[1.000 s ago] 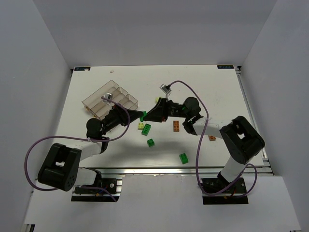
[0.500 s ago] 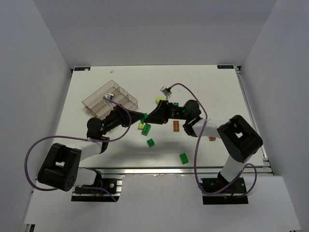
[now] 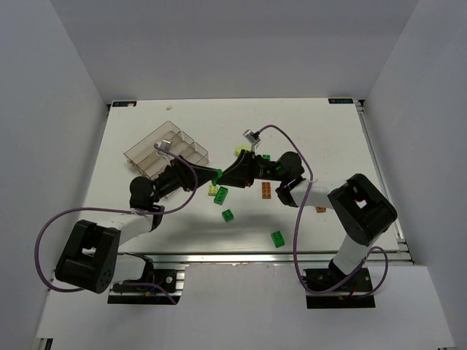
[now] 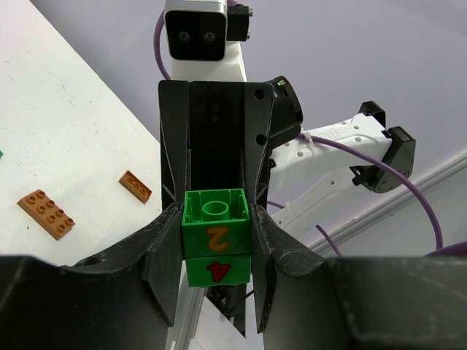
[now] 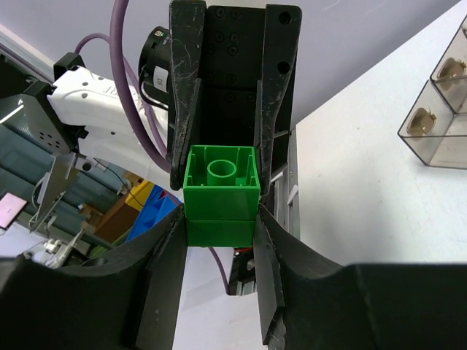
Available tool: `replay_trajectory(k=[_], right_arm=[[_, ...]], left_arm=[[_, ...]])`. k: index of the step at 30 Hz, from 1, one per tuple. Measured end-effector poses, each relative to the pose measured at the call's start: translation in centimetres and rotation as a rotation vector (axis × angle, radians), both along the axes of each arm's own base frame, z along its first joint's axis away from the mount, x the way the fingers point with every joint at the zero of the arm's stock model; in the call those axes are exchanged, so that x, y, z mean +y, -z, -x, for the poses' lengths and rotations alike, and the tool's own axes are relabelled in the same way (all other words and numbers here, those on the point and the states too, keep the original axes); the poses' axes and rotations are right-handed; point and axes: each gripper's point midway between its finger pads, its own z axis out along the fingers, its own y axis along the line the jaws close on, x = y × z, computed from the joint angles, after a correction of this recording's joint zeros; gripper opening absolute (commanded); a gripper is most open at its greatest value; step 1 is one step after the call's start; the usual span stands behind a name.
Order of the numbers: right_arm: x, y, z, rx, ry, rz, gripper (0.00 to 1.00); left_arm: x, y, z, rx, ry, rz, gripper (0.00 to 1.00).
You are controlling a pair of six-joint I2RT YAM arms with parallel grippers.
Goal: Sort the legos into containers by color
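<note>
— What lies nearest the arm bases?

— A lone green studded plastic brick [image 3: 278, 238], well to the right of the clear smoky ridged plastic tray [image 3: 146, 143].

— And the grippers?

— Just right of the tray's near corner, the left gripper [image 4: 217, 257] and right gripper [image 5: 220, 227] meet tip to tip. Each is clamped tight on the stacked pair of green plastic bricks [image 4: 217, 237].

— Farther back?

— A pale lime plastic brick [image 3: 239, 151], right of the tray.

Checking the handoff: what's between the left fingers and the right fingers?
Two stacked green bricks, clamped by the left fingers and right fingers alike; both wrist views show it.
</note>
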Motion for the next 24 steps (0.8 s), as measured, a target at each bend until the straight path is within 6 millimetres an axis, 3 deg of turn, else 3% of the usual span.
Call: replay_trajectory(k=[7,14,20,24], right_arm=[[0.0,-0.4,0.0,-0.02,0.008,-0.019,0.0],[-0.1,2.0,2.0,0.021,-0.075,0.044,0.0],[-0.1,2.4,2.2,-0.002,-0.082,0.054,0.0],[0.0,3.1,1.6,-0.046,-0.043,0.093,0.0]], left_arm=[[0.1,-0.7,-0.1,-0.055,-0.015,-0.015,0.0],[2.2,-4.0,-3.1,-0.15,-0.172,0.041,0.0],[3.0,-4.3,-4.0,-0.156,-0.216,0.045,0.0],[4.2,-3.3,-6.4,-0.113,-0.332,-0.042,0.0]])
